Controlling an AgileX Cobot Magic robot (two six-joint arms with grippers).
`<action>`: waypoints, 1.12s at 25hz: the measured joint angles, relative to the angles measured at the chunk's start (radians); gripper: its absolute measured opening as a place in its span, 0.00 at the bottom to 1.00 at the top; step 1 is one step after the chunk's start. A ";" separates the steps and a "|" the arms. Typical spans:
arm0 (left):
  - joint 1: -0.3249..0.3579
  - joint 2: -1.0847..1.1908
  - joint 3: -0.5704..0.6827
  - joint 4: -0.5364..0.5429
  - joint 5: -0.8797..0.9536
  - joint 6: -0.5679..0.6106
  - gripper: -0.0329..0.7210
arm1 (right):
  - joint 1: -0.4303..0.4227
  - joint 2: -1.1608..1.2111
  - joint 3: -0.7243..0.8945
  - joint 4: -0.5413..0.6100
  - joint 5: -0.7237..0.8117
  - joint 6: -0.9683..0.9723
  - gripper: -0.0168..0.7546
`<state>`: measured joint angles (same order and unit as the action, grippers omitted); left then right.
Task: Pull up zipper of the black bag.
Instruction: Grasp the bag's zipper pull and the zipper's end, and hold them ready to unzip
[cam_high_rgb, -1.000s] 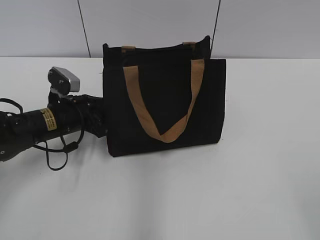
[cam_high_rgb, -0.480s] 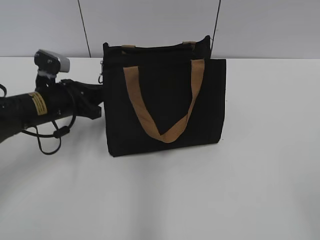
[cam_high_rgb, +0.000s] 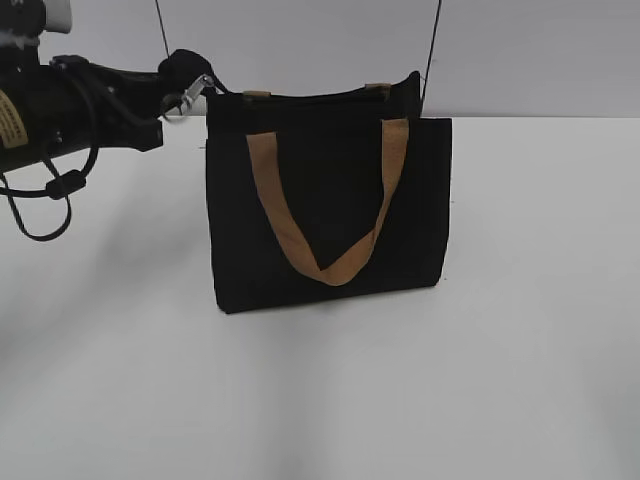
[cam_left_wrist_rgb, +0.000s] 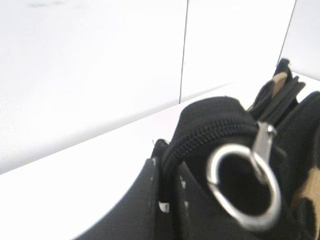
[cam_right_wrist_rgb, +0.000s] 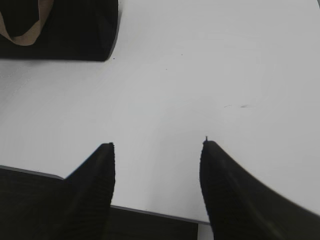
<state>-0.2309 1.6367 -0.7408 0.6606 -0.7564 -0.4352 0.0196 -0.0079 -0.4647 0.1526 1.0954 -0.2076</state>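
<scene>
Left gripper (cam_high_rgb: 185, 82): raised at the bag's upper left corner, at the level of the top edge; its dark tip meets the silver ring there. In the left wrist view two dark fingers show side by side, low and close to the lens, pressed against the zipped fabric. Whether they are clenched on the fabric or tab I cannot tell.
Ring (cam_left_wrist_rgb: 243, 186): a silver loop hanging from a small metal tab, just beside the fingers; in the exterior view it glints at the corner (cam_high_rgb: 190, 95).
Zipper (cam_left_wrist_rgb: 210, 136): black teeth curving over a rounded bulge of fabric in the left wrist view, meshed together along the stretch that shows.
Bag (cam_high_rgb: 330, 200): black, standing upright on the table a little left of centre, front face toward the exterior camera; one tan strap (cam_high_rgb: 325, 215) droops in a V over the front. A corner of it shows at the upper left of the right wrist view (cam_right_wrist_rgb: 75, 30).
Right gripper (cam_right_wrist_rgb: 157, 187): released, its two dark fingers spread wide with bare table between them, well apart from the bag.
Table (cam_high_rgb: 520, 350): white, with a pale wall behind it.
</scene>
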 joint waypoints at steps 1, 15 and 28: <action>0.000 -0.010 0.000 0.008 0.001 -0.020 0.07 | 0.000 0.000 0.000 0.000 0.000 0.000 0.56; -0.001 -0.057 0.000 0.043 0.012 -0.098 0.07 | 0.000 0.039 -0.003 0.051 -0.001 -0.050 0.56; -0.001 -0.064 0.000 0.044 0.020 -0.177 0.07 | 0.000 0.695 -0.039 0.801 -0.352 -0.879 0.56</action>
<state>-0.2320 1.5724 -0.7409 0.7050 -0.7366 -0.6123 0.0196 0.6876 -0.5040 0.9535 0.7433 -1.0861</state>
